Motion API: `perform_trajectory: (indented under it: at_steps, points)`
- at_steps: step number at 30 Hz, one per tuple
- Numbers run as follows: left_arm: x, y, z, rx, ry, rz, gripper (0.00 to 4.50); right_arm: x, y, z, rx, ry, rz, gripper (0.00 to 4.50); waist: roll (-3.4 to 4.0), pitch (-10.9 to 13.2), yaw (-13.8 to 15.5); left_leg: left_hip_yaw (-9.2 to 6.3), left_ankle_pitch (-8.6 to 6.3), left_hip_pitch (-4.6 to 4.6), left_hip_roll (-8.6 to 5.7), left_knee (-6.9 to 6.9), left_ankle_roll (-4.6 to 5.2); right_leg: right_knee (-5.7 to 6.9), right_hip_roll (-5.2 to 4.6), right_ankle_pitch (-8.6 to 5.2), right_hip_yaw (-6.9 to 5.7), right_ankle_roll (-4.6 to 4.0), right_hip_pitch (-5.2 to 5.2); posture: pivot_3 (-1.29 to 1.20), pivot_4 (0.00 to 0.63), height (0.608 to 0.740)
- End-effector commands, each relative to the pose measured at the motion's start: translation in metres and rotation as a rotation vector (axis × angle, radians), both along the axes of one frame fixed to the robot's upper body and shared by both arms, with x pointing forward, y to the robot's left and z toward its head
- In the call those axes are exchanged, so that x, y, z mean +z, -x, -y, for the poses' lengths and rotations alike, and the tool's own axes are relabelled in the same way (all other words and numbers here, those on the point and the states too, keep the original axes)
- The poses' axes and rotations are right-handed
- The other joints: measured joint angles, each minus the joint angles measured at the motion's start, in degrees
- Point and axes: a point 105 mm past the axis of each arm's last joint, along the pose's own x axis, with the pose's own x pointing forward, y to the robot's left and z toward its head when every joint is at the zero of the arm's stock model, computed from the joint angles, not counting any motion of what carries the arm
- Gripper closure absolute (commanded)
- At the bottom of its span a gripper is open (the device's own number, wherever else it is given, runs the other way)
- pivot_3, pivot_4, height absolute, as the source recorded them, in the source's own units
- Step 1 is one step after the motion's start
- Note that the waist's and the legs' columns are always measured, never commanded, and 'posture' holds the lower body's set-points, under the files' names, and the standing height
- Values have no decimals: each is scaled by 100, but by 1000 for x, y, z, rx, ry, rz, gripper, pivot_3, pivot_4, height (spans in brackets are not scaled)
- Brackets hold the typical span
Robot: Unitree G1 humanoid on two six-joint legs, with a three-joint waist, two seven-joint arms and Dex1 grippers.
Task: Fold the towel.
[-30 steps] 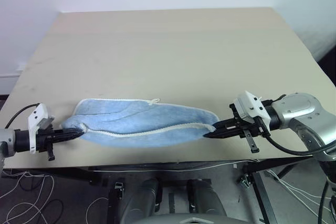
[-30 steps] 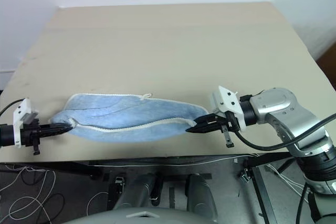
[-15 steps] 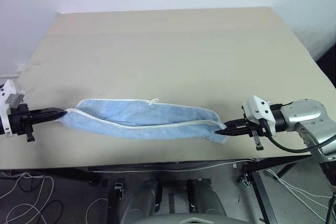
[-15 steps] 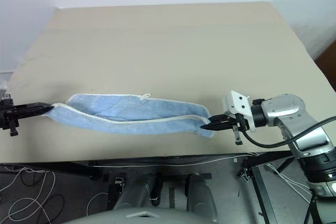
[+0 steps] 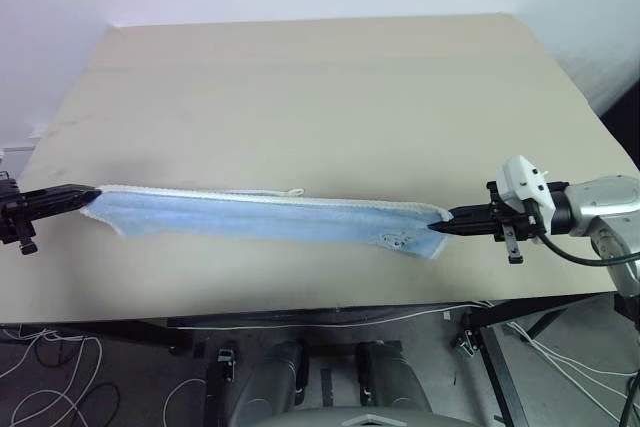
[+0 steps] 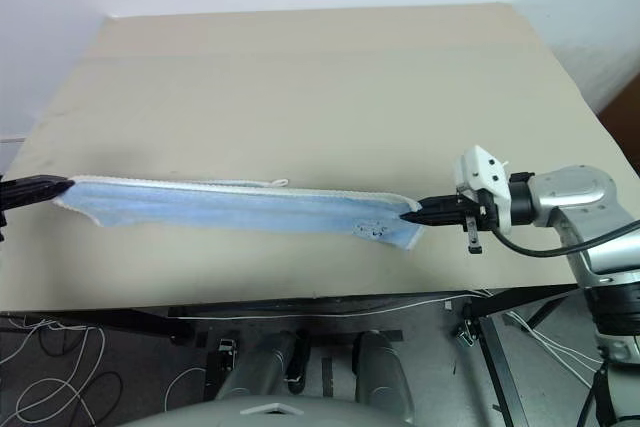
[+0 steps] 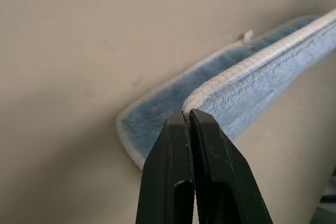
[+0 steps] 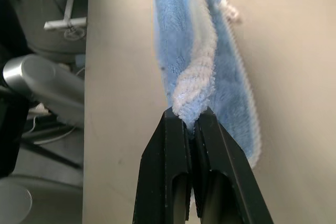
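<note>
My left pincer (image 5: 88, 193) and right pincer (image 5: 447, 217) each clamp a towel (image 5: 260, 217) end, stretched taut over tabletop (image 5: 320, 87).

Head stereo pair: set high, angled forward and down; the whole bench (image 5: 300, 77) is covered from the near edge to the far wall, one eye slightly offset sideways from the other. Wrist cameras: each is aimed along its own fingers (image 7: 210, 171), very close to a towel (image 5: 260, 217) end; bench surface shared with the head views.

The towel's (image 5: 260, 217) dark logo (image 5: 397, 240) is too small to read.
</note>
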Motion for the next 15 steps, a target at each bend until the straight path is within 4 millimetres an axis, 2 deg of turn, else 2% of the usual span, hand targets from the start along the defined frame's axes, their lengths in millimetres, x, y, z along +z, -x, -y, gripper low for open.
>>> perform_trajectory:
  at_steps: [1,8,12,15]
  points:
    - [23,-11,-15,95,-34,98,4500,23,-10,14,-66,-15,36,4453,0,0,12,0,0,0,0,3,0,0,0,1,-1,1,-2,0,150,740]
    - [33,-35,-8,76,-29,154,4500,36,-21,15,-83,-59,33,4453,-1,-1,36,2,2,-13,-6,1,4,-3,0,9,-1,16,-5,0,150,740]
    - [34,-61,-2,105,-32,205,4500,50,-49,15,-168,-120,101,4453,-1,-1,15,3,4,-6,-6,15,3,6,3,14,-3,25,2,0,150,740]
    - [47,-92,5,201,-43,313,4500,74,-83,20,-284,-177,228,4453,-2,-1,3,3,4,-7,-6,36,3,20,8,16,-3,28,3,0,150,740]
